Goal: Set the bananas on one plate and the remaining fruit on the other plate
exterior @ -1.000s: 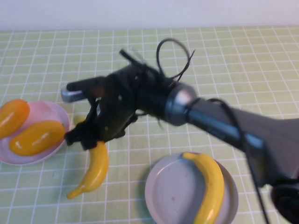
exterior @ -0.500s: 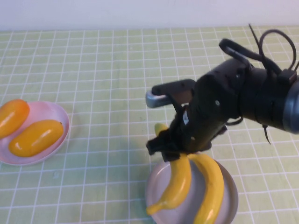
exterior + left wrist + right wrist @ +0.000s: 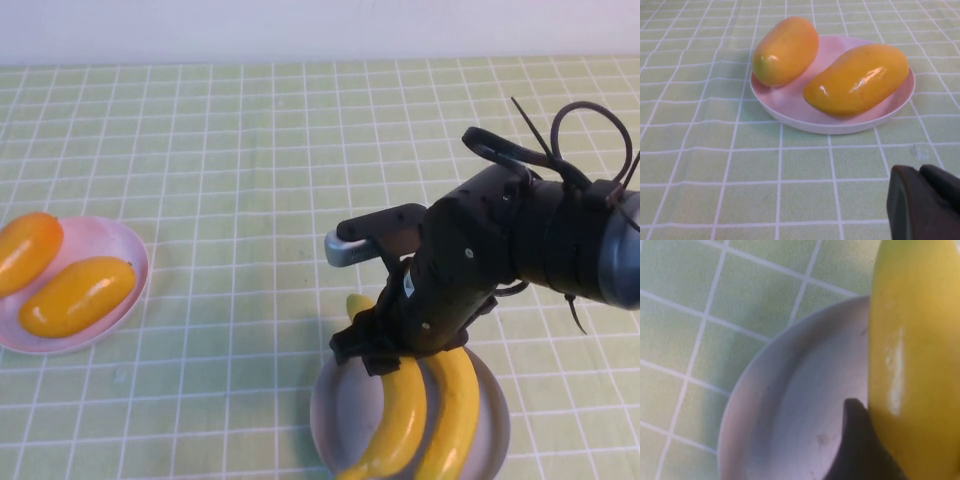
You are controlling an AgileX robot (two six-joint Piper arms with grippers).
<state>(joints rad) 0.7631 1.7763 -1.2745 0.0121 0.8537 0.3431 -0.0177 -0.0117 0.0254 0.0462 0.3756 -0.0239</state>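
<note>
My right gripper (image 3: 385,352) is opening to let go of a banana (image 3: 400,412) on the grey-blue plate (image 3: 327,410), close beside the second banana (image 3: 456,410) that lies on that plate. In the right wrist view the first banana (image 3: 910,340) is against one dark finger (image 3: 856,437) above the plate (image 3: 785,405). The pink plate (image 3: 110,243) at the left holds the yellow-orange fruit (image 3: 75,295) and the orange-red fruit (image 3: 25,250). My left gripper (image 3: 920,172) is shut, empty, low over the cloth beside the pink plate (image 3: 840,127); both fruits (image 3: 857,80) (image 3: 785,50) show there.
A green checked cloth (image 3: 250,150) covers the whole table. The right arm (image 3: 540,245) with its cable loops reaches in from the right over the grey-blue plate.
My right gripper carried the banana from beside the pink plate rightwards to the grey-blue plate and lowered it next to the other banana. The fruits on the pink plate have not moved.
</note>
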